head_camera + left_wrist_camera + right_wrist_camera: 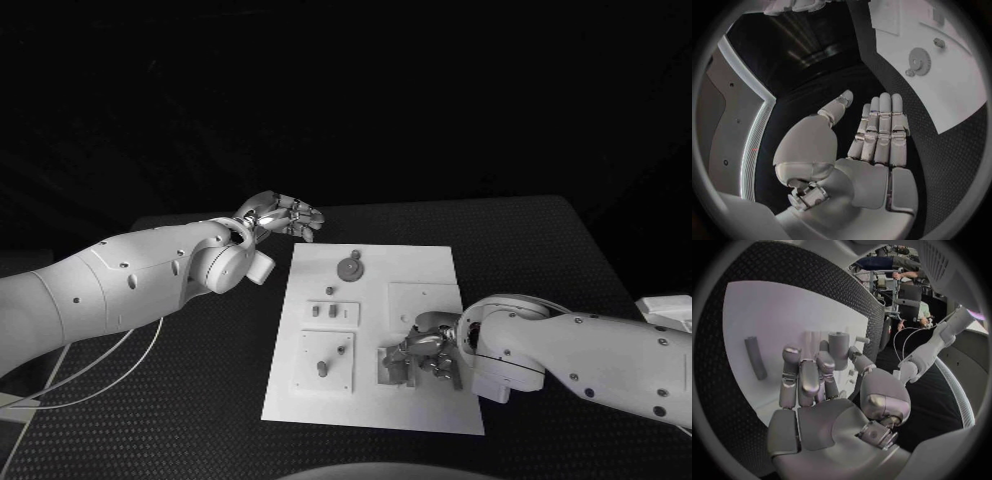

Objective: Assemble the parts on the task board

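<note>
The white task board [418, 270] lies in the middle of the black table. On it are a gear [351, 267], several short pegs [335, 311] and two standing pins [342, 350]. My right hand [423, 355] hovers low over the board's near right part. In the right wrist view its thumb and a finger pinch a short grey cylinder [839, 345]. Another grey rod [754, 365] lies flat on the board beyond the fingers. My left hand [281, 215] is raised off the board's far left corner, fingers straight and holding nothing. The left wrist view shows this hand [879, 130] and the gear [920, 62].
Black textured table [188, 400] surrounds the board on all sides. White cables [87, 370] trail off the left side under my left arm. A raised square plate [426, 298] sits on the board just beyond my right hand.
</note>
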Robot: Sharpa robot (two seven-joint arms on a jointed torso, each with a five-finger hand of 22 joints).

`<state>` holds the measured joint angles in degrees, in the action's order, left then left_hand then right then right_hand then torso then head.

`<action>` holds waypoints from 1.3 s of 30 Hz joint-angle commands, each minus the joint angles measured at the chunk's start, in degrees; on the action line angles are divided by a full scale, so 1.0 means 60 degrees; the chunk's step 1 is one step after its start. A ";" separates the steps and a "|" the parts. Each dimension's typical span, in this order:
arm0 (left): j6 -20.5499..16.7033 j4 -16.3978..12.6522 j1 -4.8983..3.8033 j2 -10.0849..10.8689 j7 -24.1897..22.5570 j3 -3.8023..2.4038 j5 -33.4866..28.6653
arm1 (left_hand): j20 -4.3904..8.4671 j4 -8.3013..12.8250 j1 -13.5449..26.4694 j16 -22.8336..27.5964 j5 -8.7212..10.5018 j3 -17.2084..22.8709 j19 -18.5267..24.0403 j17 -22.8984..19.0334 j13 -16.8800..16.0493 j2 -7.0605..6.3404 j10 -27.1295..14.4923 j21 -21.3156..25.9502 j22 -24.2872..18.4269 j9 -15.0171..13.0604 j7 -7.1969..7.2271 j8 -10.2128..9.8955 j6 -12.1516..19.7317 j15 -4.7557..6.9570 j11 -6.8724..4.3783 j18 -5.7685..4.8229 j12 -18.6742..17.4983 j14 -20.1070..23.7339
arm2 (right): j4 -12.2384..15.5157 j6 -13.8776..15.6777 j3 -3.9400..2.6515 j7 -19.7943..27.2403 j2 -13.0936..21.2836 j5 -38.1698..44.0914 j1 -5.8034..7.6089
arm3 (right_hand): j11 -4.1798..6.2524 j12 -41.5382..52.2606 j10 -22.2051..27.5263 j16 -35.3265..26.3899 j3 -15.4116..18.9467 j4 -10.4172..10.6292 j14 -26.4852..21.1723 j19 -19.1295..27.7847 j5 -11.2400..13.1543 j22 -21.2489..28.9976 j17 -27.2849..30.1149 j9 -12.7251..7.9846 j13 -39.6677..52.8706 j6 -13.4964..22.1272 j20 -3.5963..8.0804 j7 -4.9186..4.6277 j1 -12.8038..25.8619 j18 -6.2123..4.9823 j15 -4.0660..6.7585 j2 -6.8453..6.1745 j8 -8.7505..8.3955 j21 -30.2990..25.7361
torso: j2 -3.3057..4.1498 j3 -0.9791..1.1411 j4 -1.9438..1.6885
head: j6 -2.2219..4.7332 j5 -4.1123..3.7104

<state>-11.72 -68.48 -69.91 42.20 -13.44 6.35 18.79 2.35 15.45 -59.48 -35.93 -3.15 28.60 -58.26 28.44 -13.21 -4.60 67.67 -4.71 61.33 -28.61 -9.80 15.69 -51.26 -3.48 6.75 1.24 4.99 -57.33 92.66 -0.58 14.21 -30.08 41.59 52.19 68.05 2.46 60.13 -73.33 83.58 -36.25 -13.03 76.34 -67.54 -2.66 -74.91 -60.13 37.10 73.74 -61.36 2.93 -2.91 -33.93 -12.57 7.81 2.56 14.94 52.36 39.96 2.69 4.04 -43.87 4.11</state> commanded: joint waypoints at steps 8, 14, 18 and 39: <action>0.0118 -0.0028 -0.0005 0.0000 -0.0057 -0.0004 -0.0048 | -0.0004 -0.0038 0.0071 0.0066 0.0000 -0.0041 -0.0059 0.0018 0.0012 -0.0009 0.0065 0.0047 0.0012 0.0013 -0.0001 0.0056 0.0048 0.0022 -0.0007 0.0109 -0.0055 -0.0067 | -0.0091 -0.0161 -0.0002 0.0031 -0.0072 0.0180 -0.0093 | 0.0007 0.0055 -0.0056 0.0062 -0.0052 0.0052 0.0003 0.0033 -0.0033 -0.0176 0.0009 -0.0022 0.0018 -0.0219 0.0034 -0.0154 0.0145 -0.0405 0.0076 -0.0042 0.0011 0.0036 | -0.0001 -0.0006 -0.0004 | -0.0048 0.0027; 0.0125 -0.0025 -0.0005 0.0009 -0.0053 -0.0004 -0.0048 | -0.0004 -0.0041 0.0073 0.0071 -0.0001 -0.0040 -0.0060 0.0024 0.0013 -0.0008 0.0065 0.0049 0.0012 0.0015 -0.0001 0.0057 0.0049 0.0022 -0.0007 0.0109 -0.0055 -0.0068 | -0.0146 0.0025 -0.0002 0.0053 -0.0098 0.0202 -0.0117 | 0.0008 0.0049 -0.0050 0.0065 -0.0062 0.0069 0.0006 0.0033 -0.0033 -0.0176 0.0002 -0.0030 0.0018 -0.0223 0.0039 -0.0153 0.0205 -0.0405 0.0078 -0.0072 0.0004 0.0039 | 0.0002 -0.0004 -0.0005 | -0.0044 0.0038; 0.0130 -0.0021 -0.0005 0.0010 -0.0048 -0.0004 -0.0048 | -0.0004 -0.0042 0.0074 0.0073 -0.0001 -0.0040 -0.0060 0.0027 0.0013 -0.0007 0.0065 0.0049 0.0013 0.0016 -0.0001 0.0057 0.0049 0.0022 -0.0007 0.0109 -0.0055 -0.0069 | -0.0189 0.0060 -0.0002 0.0053 -0.0106 0.0257 -0.0126 | 0.0008 0.0036 -0.0041 0.0064 -0.0067 0.0079 -0.0001 0.0032 -0.0033 -0.0174 0.0015 -0.0040 0.0014 -0.0222 0.0046 -0.0154 0.0280 -0.0405 0.0080 -0.0186 -0.0008 0.0042 | -0.0001 -0.0006 -0.0003 | -0.0044 0.0032; 0.0149 -0.0014 -0.0005 0.0010 -0.0032 -0.0004 -0.0048 | -0.0004 -0.0070 0.0098 0.0094 -0.0001 -0.0038 -0.0062 0.0053 0.0017 0.0010 0.0066 0.0055 0.0015 0.0024 -0.0002 0.0061 0.0052 0.0022 -0.0007 0.0109 -0.0055 -0.0074 | -0.0429 -0.0286 -0.0002 0.0006 -0.0200 0.0327 -0.0173 | 0.0003 -0.0053 0.0021 0.0044 -0.0135 0.0217 -0.0041 0.0041 -0.0033 -0.0162 0.0091 -0.0072 -0.0022 -0.0206 0.0071 -0.0160 0.0563 -0.0405 0.0083 -0.0515 -0.0050 0.0029 | -0.0002 0.0000 0.0004 | -0.0083 0.0039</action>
<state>-11.58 -68.46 -69.91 42.31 -13.33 6.36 18.79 2.35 15.32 -59.48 -35.70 -3.15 28.47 -58.26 28.70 -13.17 -4.60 67.67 -4.70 61.37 -28.52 -9.80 15.69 -51.26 -3.48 6.75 1.24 4.99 -57.33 90.46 -0.61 13.97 -28.98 40.29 53.00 67.29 2.35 60.11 -73.43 83.75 -37.18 -12.07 76.36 -67.33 -2.65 -74.90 -59.65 36.72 73.66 -62.22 2.95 -3.17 -30.69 -12.95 8.06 -0.39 14.81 52.36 39.96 2.70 4.04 -44.36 4.33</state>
